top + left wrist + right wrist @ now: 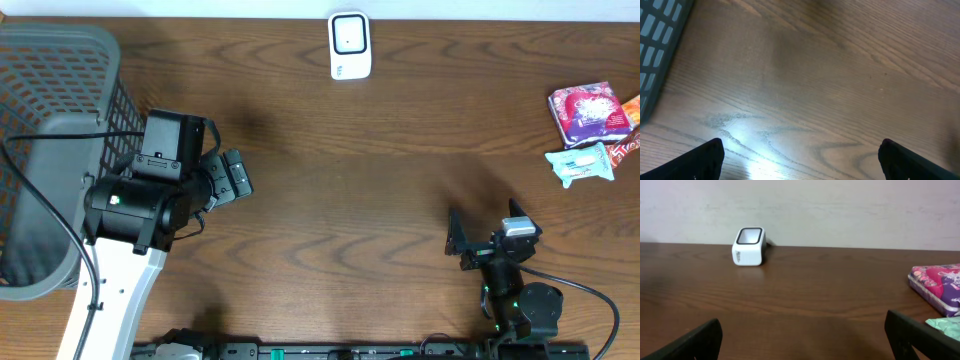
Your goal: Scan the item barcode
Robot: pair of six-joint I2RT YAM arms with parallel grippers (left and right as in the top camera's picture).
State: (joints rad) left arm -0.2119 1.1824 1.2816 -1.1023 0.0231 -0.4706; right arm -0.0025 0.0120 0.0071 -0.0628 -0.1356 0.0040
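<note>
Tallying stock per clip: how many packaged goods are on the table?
4, all far right: purple pack, teal pack below it, orange wrapper and red wrapper at the edge; others may be hidden.

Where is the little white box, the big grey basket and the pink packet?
Small white box scanner with a dark-rimmed window (350, 40): overhead view, on its window.
Grey plastic mesh basket (60, 80): overhead view, on its mesh wall.
Pink and purple flat packet (588, 112): overhead view, on its printed front.
</note>
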